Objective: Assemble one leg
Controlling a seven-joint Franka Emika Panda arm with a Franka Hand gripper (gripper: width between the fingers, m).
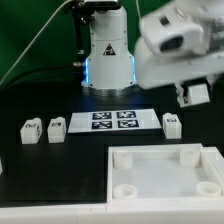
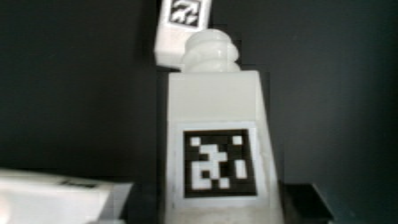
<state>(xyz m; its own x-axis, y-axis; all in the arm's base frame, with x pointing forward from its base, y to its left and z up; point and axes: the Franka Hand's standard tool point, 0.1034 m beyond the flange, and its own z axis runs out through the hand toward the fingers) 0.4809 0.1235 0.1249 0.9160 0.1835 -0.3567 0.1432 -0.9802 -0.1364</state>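
Note:
In the wrist view my gripper is shut on a leg, a white block with a black-and-white tag on the face toward the camera and a knobbed tip pointing away. In the exterior view the gripper hangs above the table on the exterior view's right with the leg between its fingers. A loose leg lies on the table below it and also shows in the wrist view. Two more legs lie at the exterior view's left.
The large white square panel with round corner sockets lies at the front, and its corner shows in the wrist view. The marker board lies in the middle, in front of the robot base.

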